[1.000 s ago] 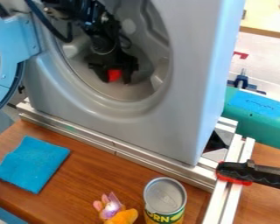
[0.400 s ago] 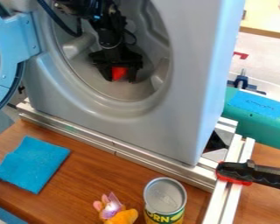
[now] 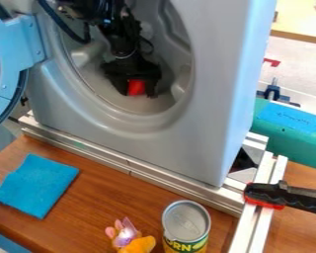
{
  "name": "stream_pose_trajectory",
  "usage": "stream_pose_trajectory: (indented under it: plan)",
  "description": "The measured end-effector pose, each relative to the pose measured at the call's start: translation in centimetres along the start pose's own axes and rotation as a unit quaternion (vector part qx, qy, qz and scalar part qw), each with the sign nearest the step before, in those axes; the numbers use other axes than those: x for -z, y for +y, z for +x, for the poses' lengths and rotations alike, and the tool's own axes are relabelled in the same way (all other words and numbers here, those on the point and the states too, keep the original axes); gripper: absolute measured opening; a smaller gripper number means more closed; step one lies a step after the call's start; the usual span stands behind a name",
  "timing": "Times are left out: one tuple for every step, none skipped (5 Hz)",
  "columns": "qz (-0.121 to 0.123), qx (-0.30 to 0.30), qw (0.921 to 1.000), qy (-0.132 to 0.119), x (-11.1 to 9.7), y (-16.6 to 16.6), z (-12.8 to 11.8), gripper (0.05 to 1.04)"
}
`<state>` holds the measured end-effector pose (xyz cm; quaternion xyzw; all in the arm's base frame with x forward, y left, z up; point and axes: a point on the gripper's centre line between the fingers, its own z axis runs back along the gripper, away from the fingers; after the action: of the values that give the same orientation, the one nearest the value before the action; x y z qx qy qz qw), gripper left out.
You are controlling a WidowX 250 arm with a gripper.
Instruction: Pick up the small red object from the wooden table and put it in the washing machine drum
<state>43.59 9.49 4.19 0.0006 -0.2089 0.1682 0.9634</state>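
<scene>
Two mishaps can be foreseen: the red object point(image 3: 136, 87) could be dropped if it is pinched off-centre, and the rim point(image 3: 138, 119) of the washing machine point(image 3: 207, 128) could be struck if the fingers point(image 3: 120, 85) are drawn out too low. Inside the drum, the red object is seen between the fingertips, though whether it is clasped, and how firmly, cannot be told
</scene>
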Motion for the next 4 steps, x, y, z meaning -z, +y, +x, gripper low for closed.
stream_pose_trajectory:
  plan:
    - [0.008,0.009,0.9999,0.008,-0.3,0.3,-1.1,0.97]
    - [0.032,0.026,0.9989,0.022,-1.6,1.0,-3.5,0.974]
    - [0.052,0.03,0.9964,0.059,-2.4,2.2,-8.4,0.993]
    - [0.081,0.038,0.9932,0.075,-4.6,3.3,-11.4,0.996]
